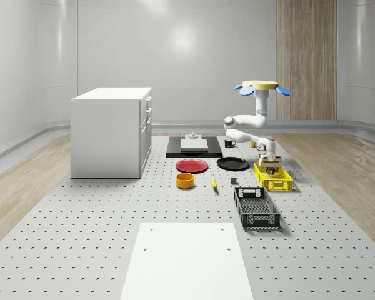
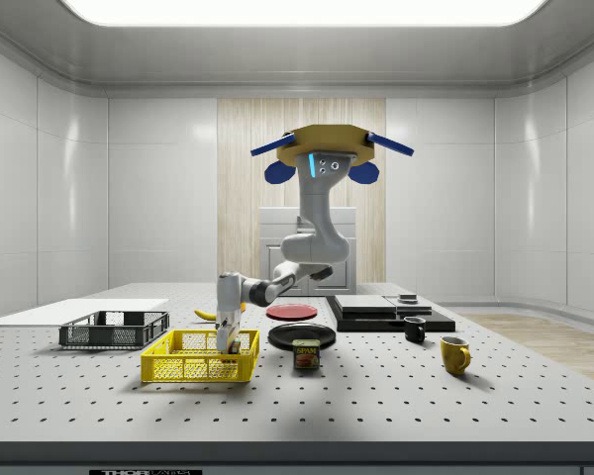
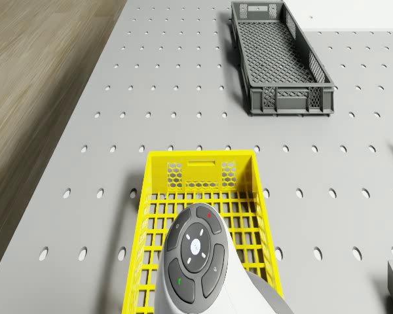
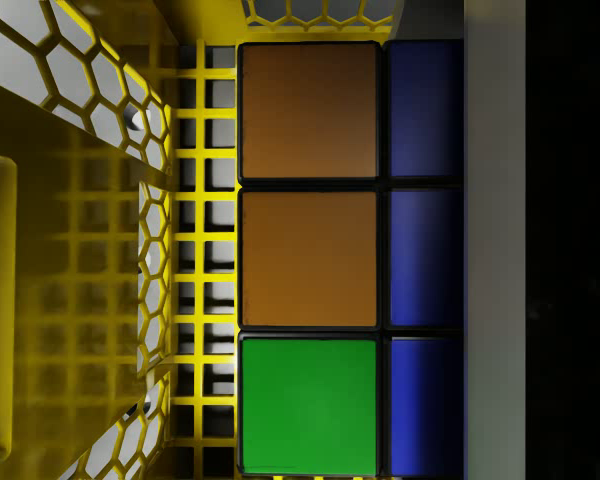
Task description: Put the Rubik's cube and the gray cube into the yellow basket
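One of the two cubes looks nearly delivered: I have the claw (image 2: pixel 230 346) lowered into the yellow basket (image 2: pixel 178 368), the drone (image 2: pixel 323 150) hovering above beside the basket, and the Rubik's cube (image 4: pixel 310 260) sits close under the wrist inside the basket walls. I cannot tell whether the claw grips it. I judge the gray cube remains.

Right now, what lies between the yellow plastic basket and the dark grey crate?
Nothing: between basket and crate only bare perforated tabletop, per drone view.
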